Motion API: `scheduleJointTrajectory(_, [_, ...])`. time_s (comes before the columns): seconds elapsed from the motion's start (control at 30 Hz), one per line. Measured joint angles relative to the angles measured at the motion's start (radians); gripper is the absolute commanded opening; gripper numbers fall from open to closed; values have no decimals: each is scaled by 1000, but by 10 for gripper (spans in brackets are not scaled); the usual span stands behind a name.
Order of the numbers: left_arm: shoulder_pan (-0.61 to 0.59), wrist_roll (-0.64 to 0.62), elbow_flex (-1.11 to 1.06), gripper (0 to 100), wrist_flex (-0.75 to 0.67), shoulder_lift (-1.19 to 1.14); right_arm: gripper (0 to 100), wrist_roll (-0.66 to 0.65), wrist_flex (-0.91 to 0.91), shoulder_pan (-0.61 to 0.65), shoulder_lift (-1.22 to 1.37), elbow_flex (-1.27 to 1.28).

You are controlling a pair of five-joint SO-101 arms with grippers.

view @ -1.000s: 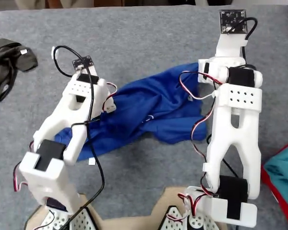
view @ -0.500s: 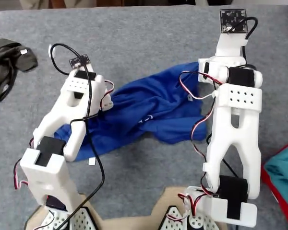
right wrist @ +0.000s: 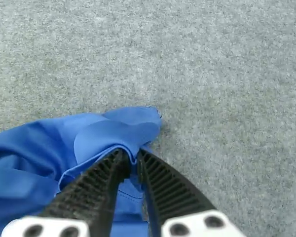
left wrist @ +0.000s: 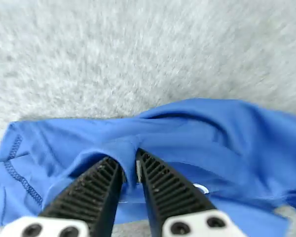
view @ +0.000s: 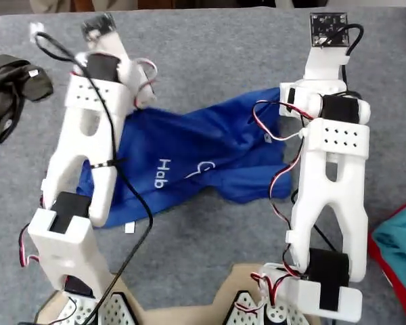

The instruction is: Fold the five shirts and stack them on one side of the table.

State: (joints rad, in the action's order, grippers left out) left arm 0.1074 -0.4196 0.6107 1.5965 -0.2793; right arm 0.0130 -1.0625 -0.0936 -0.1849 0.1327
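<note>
Grey carpeted desk (view: 210, 40) bearing a blue shirt (view: 189, 162), spread crumpled between the two arms. Left pincer (left wrist: 129, 159) — closed on a fold at the shirt's edge; right pincer (right wrist: 131, 154) likewise nipping a corner. A dark garment (view: 10, 84) lies well apart, beyond the left arm

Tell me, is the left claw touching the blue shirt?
Touching. The left wrist view shows the left claw pinching a fold of the shirt.
</note>
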Motion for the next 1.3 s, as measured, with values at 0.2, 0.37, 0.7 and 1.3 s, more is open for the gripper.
scheduleJointTrajectory(0.2, [-71, 12, 282, 19, 129, 2, 9, 0, 0, 0, -63, 0])
scheduleJointTrajectory(0.37, [-75, 52, 305, 19, 150, 2, 95, -21, -72, 0, -89, 0])
scheduleJointTrajectory(0.7, [-75, 58, 305, 19, 152, 2, 241, -123, -244, -14, -92, 115])
scheduleJointTrajectory(1.3, [-75, 58, 305, 19, 152, 2, 104, -80, -245, 46, 133, 35])
